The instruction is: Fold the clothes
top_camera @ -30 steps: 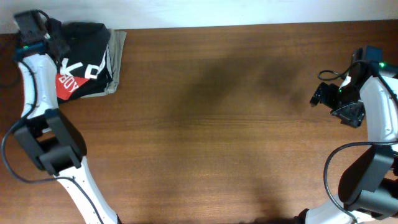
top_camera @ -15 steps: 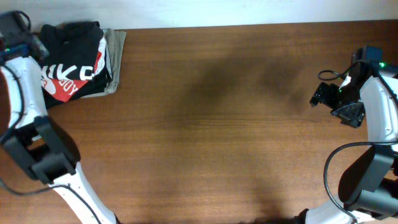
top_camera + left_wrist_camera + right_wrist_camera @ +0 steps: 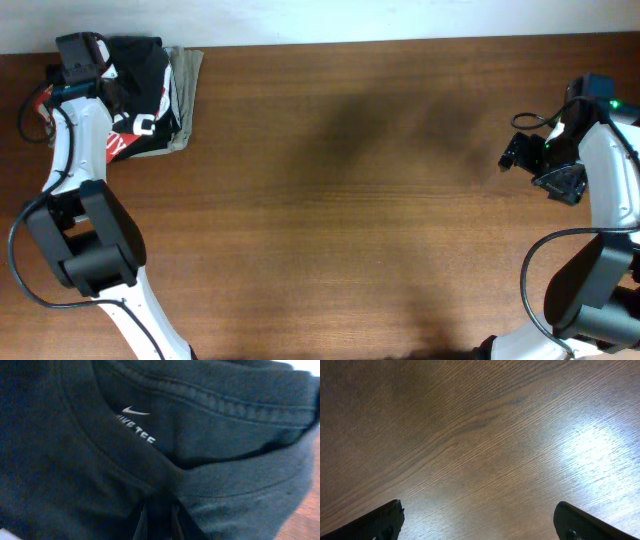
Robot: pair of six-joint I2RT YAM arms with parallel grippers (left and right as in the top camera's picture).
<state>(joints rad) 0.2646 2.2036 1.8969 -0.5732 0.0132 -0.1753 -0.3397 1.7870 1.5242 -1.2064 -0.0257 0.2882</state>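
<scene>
The black T-shirt (image 3: 145, 80) lies bunched at the table's far left corner, with part of its white lettering showing. In the left wrist view its collar and a small "NIKE TEE" neck label fill the frame (image 3: 210, 425). My left gripper (image 3: 98, 72) is on the shirt's left side. Its fingers (image 3: 159, 520) are close together with dark cloth pinched between them. My right gripper (image 3: 512, 155) is far to the right, open and empty over bare wood (image 3: 479, 512).
A red printed patch shows on the black T-shirt. A beige folded garment (image 3: 190, 80) lies beneath at its right edge. The brown wooden table (image 3: 350, 200) stretches between the arms. The table's far edge runs just behind the pile.
My left arm swung left, dragging the black shirt, then came back right with it and the shirt is more bunched. The right arm has not moved.
</scene>
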